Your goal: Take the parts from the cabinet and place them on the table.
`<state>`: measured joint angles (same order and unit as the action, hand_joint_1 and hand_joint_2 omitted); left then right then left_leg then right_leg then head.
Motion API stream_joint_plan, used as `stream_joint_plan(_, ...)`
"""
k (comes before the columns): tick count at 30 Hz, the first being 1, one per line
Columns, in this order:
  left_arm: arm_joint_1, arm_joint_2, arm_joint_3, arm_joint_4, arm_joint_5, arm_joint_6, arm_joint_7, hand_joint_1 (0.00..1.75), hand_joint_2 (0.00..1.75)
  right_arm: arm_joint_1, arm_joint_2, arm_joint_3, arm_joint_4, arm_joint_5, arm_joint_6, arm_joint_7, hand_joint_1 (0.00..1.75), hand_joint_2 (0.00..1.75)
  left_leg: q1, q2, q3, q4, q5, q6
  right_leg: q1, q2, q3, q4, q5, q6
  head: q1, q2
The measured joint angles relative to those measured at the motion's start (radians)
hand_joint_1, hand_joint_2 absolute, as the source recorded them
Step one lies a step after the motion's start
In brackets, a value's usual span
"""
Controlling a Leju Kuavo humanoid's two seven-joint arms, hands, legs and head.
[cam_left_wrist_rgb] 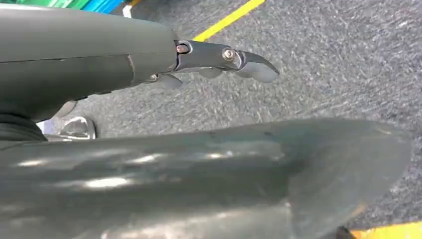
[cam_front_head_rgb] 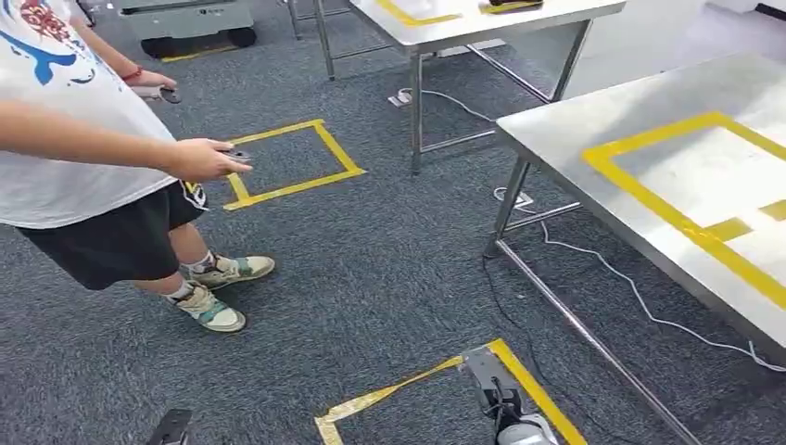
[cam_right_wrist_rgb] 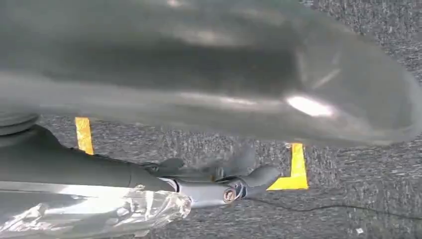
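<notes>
Walking between stations seemed to be the step in hand: the head view looked down on grey carpet [cam_front_head_rgb: 389,269], with no cabinet and no parts in sight, so where the parts lay could not be told. A steel counter [cam_front_head_rgb: 593,139] marked with a yellow tape outline [cam_front_head_rgb: 649,199] stood to the robot's right, likely the drop-off place. By my reading nothing had yet been fetched, and the next move called for turning toward the cabinet and bringing it into view before either arm rose.

Both arms hung down beside the body. The left hand [cam_left_wrist_rgb: 219,62] pointed at the floor, its fingers [cam_left_wrist_rgb: 256,69] lying loosely apart and fairly straight, holding nothing. The right hand [cam_right_wrist_rgb: 219,186] hung likewise above a yellow tape corner [cam_right_wrist_rgb: 296,172] on the carpet, fingers extended and empty.

A person [cam_front_head_rgb: 83,158] in a white shirt and dark shorts stood close on the left, a small dark device [cam_front_head_rgb: 238,156] in each hand, near enough to mind when turning.
</notes>
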<state>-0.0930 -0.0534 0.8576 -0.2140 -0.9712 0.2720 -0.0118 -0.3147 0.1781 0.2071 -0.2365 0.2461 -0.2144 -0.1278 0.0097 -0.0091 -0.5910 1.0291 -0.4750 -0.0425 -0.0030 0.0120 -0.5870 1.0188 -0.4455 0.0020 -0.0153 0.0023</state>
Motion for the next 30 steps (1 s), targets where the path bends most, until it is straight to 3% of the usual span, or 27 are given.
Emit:
stream_joint_plan(2, 0.001, 0.0, 0.003, 0.0, 0.007, -0.001, 0.0, 0.0, 0.0, 0.002, 0.0, 0.0, 0.0, 0.0, 0.005, 0.0, 0.0, 0.0, 0.001, 0.0, -0.074, 0.157, -0.078, -0.005, 0.001, -0.002, -0.001, 0.0, 0.0, -0.006, -0.001, 0.0)
stream_joint_plan(3, 0.002, 0.0, 0.006, 0.0, 0.009, -0.002, -0.002, 0.0, 0.0, 0.005, 0.0, -0.001, 0.0, 0.0, 0.007, 0.0, 0.0, 0.0, 0.0, 0.0, -0.11, 0.231, -0.105, -0.006, 0.001, -0.003, -0.002, 0.0, 0.0, -0.006, -0.001, 0.0)
stream_joint_plan(4, 0.003, 0.0, 0.008, 0.0, 0.01, -0.003, -0.003, 0.0, 0.0, 0.007, 0.0, -0.001, 0.0, 0.001, 0.012, -0.001, 0.0, 0.0, 0.001, 0.0, -0.131, 0.271, -0.111, -0.007, 0.001, -0.003, -0.002, 0.0, 0.0, -0.006, -0.001, 0.0)
stream_joint_plan(5, 0.005, 0.0, 0.012, 0.0, 0.011, -0.005, -0.004, 0.0, 0.0, 0.009, 0.0, -0.001, 0.0, 0.003, 0.017, -0.002, 0.0, 0.0, 0.001, 0.0, -0.129, 0.264, -0.092, -0.006, 0.001, -0.002, -0.002, 0.0, 0.0, -0.006, -0.002, 0.0)
stream_joint_plan(6, 0.004, -0.001, 0.015, 0.0, 0.015, -0.008, -0.006, 0.0, 0.0, 0.01, 0.0, -0.001, 0.0, 0.003, 0.022, -0.005, 0.0, 0.0, 0.001, 0.0, -0.105, 0.213, -0.054, -0.005, 0.001, -0.002, -0.002, 0.0, 0.0, -0.006, -0.001, 0.0)
stream_joint_plan(8, 0.001, -0.001, 0.017, 0.0, 0.018, -0.011, -0.011, 0.0, 0.0, 0.01, 0.0, -0.002, 0.0, 0.005, 0.028, -0.011, 0.0, 0.0, 0.003, 0.001, -0.021, 0.048, 0.026, -0.003, 0.0, -0.001, 0.0, 0.0, 0.001, -0.002, -0.001, 0.0)
stream_joint_plan(9, -0.001, -0.003, 0.019, 0.0, 0.018, -0.011, -0.013, 0.0, 0.0, 0.01, 0.0, -0.002, 0.0, 0.006, 0.031, -0.014, 0.0, 0.0, 0.006, 0.002, 0.013, -0.016, 0.036, -0.005, 0.006, -0.001, -0.002, 0.002, 0.0, 0.006, -0.002, 0.0)
stream_joint_plan(10, -0.006, -0.005, 0.02, 0.0, 0.018, -0.012, -0.015, 0.0, 0.0, 0.01, 0.0, -0.002, 0.0, 0.007, 0.034, -0.016, 0.0, 0.0, 0.005, -0.003, 0.018, -0.038, 0.03, 0.002, 0.011, 0.0, -0.008, 0.01, -0.003, 0.011, -0.003, 0.0)
stream_joint_plan(14, -0.007, -0.009, 0.023, 0.0, 0.019, -0.015, -0.027, 0.0, 0.0, 0.012, 0.001, -0.002, 0.0, 0.008, 0.034, -0.024, 0.0, 0.0, 0.004, -0.003, 0.014, -0.04, 0.038, 0.029, 0.004, -0.001, -0.014, 0.003, -0.001, 0.033, -0.001, 0.0)
stream_joint_plan(16, -0.011, -0.009, 0.023, 0.0, 0.019, -0.015, -0.04, 0.0, 0.0, 0.008, 0.001, -0.002, 0.0, 0.009, 0.032, -0.029, 0.0, 0.0, 0.003, -0.002, 0.014, -0.04, 0.038, 0.04, 0.004, -0.004, -0.051, 0.089, -0.059, 0.04, 0.01, 0.0)
stream_joint_plan(18, -0.013, -0.008, 0.023, 0.0, 0.016, -0.016, -0.042, 0.0, 0.0, 0.008, 0.0, -0.004, 0.0, -0.006, 0.076, -0.034, 0.0, 0.0, 0.001, -0.001, 0.014, -0.039, 0.038, 0.043, 0.003, -0.004, -0.131, 0.266, -0.133, 0.043, 0.01, 0.0)
stream_joint_plan(19, -0.013, -0.007, 0.023, 0.0, 0.014, -0.018, -0.042, 0.0, 0.0, 0.011, 0.0, -0.006, 0.0, -0.009, 0.109, -0.05, 0.0, 0.0, 0.0, 0.0, 0.014, -0.039, 0.038, 0.044, 0.003, -0.004, -0.158, 0.321, -0.147, 0.044, 0.009, 0.0)
stream_joint_plan(20, -0.013, -0.007, 0.023, 0.0, 0.012, -0.022, -0.043, 0.0, 0.0, 0.014, 0.0, -0.008, 0.0, -0.01, 0.135, -0.075, 0.0, 0.0, -0.001, -0.001, 0.014, -0.039, 0.037, 0.044, 0.003, -0.004, -0.161, 0.323, -0.136, 0.044, 0.009, 0.0)
stream_joint_plan(21, -0.013, -0.007, 0.023, 0.0, 0.012, -0.025, -0.045, 0.0, 0.0, 0.015, 0.0, -0.009, -0.001, -0.011, 0.155, -0.103, 0.0, 0.0, -0.001, -0.001, 0.015, -0.039, 0.037, 0.044, 0.003, -0.004, -0.138, 0.276, -0.102, 0.042, 0.01, 0.0)
stream_joint_plan(23, -0.013, -0.009, 0.023, 0.0, 0.012, -0.026, -0.049, 0.0, 0.0, 0.013, 0.0, -0.011, -0.002, -0.013, 0.167, -0.128, 0.0, 0.0, 0.001, -0.002, 0.019, -0.039, 0.036, 0.042, 0.002, -0.004, -0.046, 0.096, -0.017, 0.039, 0.01, 0.0)
stream_joint_plan(24, -0.013, -0.009, 0.023, 0.0, 0.012, -0.028, -0.05, 0.0, 0.0, 0.011, 0.0, -0.012, -0.002, -0.013, 0.169, -0.132, 0.0, 0.0, 0.0, -0.002, 0.02, -0.038, 0.034, 0.038, 0.001, -0.005, -0.009, 0.02, -0.005, 0.037, 0.01, 0.0)
stream_joint_plan(25, -0.012, -0.008, 0.023, 0.0, 0.012, -0.029, -0.051, 0.0, 0.0, 0.009, 0.0, -0.013, -0.002, -0.015, 0.176, -0.144, 0.0, 0.0, -0.006, -0.003, 0.015, -0.032, 0.032, 0.031, 0.003, -0.002, 0.008, 0.003, -0.012, 0.032, 0.008, 0.0)
stream_joint_plan(27, -0.011, -0.008, 0.024, 0.0, 0.012, -0.029, -0.051, 0.0, 0.0, 0.012, -0.001, -0.018, -0.002, -0.024, 0.188, -0.181, 0.0, 0.0, -0.004, -0.003, 0.014, -0.039, 0.038, 0.019, 0.007, 0.001, 0.001, 0.008, -0.009, 0.023, 0.008, 0.0)
stream_joint_plan(28, -0.011, -0.008, 0.024, 0.0, 0.012, -0.029, -0.051, 0.0, 0.0, 0.013, -0.001, -0.02, -0.002, -0.029, 0.193, -0.198, 0.0, 1.75, -0.002, -0.003, 0.015, -0.042, 0.04, 0.014, 0.009, 0.002, -0.001, 0.007, -0.008, 0.016, 0.008, 0.0)
stream_joint_plan(30, -0.011, -0.007, 0.024, 0.0, 0.012, -0.03, -0.054, 0.0, 0.0, 0.012, 0.0, -0.022, -0.006, -0.029, 0.198, -0.21, 0.0, 1.75, -0.001, -0.002, 0.008, -0.024, 0.021, 0.004, 0.001, 0.0, 0.004, -0.001, -0.001, 0.004, 0.007, 0.0)
